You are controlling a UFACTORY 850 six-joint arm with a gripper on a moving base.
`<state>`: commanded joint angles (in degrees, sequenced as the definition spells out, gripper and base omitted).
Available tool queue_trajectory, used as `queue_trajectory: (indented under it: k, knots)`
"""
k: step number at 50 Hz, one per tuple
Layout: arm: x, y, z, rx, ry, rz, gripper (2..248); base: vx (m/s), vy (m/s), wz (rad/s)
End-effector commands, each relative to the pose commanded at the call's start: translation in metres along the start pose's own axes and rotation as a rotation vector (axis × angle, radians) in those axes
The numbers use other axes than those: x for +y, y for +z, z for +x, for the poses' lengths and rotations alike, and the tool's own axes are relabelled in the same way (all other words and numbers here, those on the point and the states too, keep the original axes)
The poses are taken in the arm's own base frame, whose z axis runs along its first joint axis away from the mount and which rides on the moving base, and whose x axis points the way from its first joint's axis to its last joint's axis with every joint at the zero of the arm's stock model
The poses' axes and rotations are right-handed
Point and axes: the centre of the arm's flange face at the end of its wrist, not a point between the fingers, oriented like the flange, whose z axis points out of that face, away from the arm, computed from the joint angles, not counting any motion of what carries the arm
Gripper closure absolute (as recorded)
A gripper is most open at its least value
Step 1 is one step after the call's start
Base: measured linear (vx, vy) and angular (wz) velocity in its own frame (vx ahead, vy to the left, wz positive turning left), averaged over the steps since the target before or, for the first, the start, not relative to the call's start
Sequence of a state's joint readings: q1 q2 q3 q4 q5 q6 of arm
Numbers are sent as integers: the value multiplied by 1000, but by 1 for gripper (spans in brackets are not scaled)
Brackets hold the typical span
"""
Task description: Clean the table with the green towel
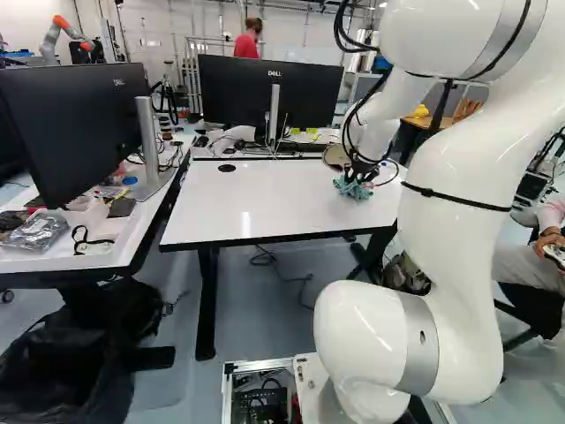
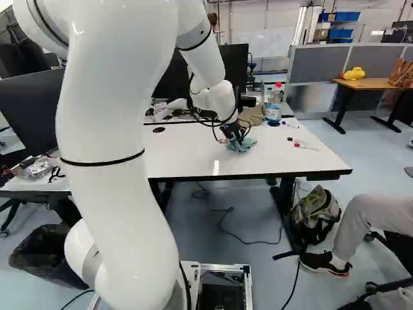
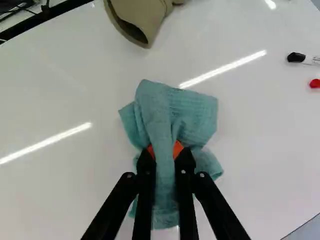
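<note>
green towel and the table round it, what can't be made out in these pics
- Green towel, wrist view: its underside, hidden by its own folds.
- Orange pads, wrist view: their gripping faces, covered by the towel pinched between them.
- White tabletop, wrist view: any fine dust, too small to tell, and glare streaks cover parts.
- Beige cloth item, wrist view: its far end, cut off by the edge.

One white, jointed robot arm [image 2: 116, 123], bent forward; one black two-fingered gripper [image 2: 237, 137], pointed down; two orange finger pads [image 3: 178, 149], slightly apart, clamping from both sides.
</note>
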<state>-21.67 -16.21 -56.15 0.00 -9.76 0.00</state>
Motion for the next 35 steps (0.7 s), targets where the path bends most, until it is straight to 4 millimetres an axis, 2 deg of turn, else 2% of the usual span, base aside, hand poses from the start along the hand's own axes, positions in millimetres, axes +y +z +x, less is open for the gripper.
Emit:
queue_trajectory:
  k: [8,21,35]
  knots:
    - [12,-1,-2,-1,19,-11,200,0,0,0]
    - [33,4,6,4,51,-30,200,0,0,0]
    - [34,5,7,5,53,-31,200,0,0,0]
